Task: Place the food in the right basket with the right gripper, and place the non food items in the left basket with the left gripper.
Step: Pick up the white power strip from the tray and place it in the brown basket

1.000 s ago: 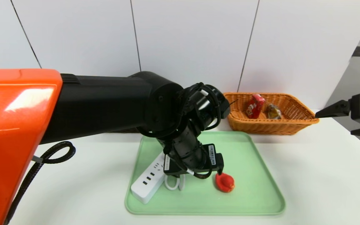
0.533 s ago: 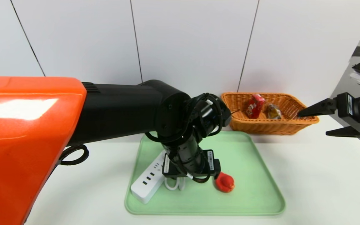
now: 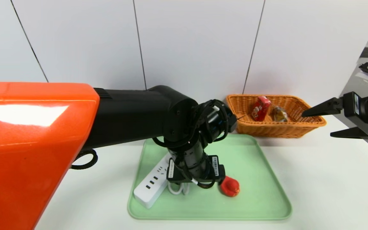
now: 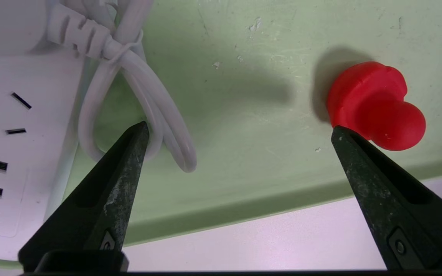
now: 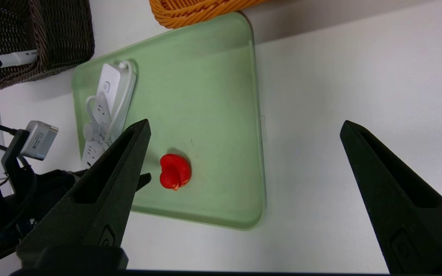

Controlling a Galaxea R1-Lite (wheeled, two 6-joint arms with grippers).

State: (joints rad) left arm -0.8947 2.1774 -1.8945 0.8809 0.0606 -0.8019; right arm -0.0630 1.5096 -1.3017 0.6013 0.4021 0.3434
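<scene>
Counting stock from my remote seat: one green tray (image 3: pixel 260 198) holding one white power strip (image 3: pixel 150 187) with its coiled cord, and one red rubber duck (image 3: pixel 229 187). One orange basket (image 3: pixel 299 127) holds two food items, one red carton (image 3: pixel 260 108) and one brown snack packet (image 3: pixel 279 114). One dark basket (image 5: pixel 48 34) holds one white marker (image 5: pixel 15 58). My left gripper (image 4: pixel 240 132) hangs low over the tray, jaws spread wide, one tip at the cord, the other just beside the duck. My right gripper (image 3: pixel 316 123) hovers beside the orange basket, jaws apart, nothing held.
</scene>
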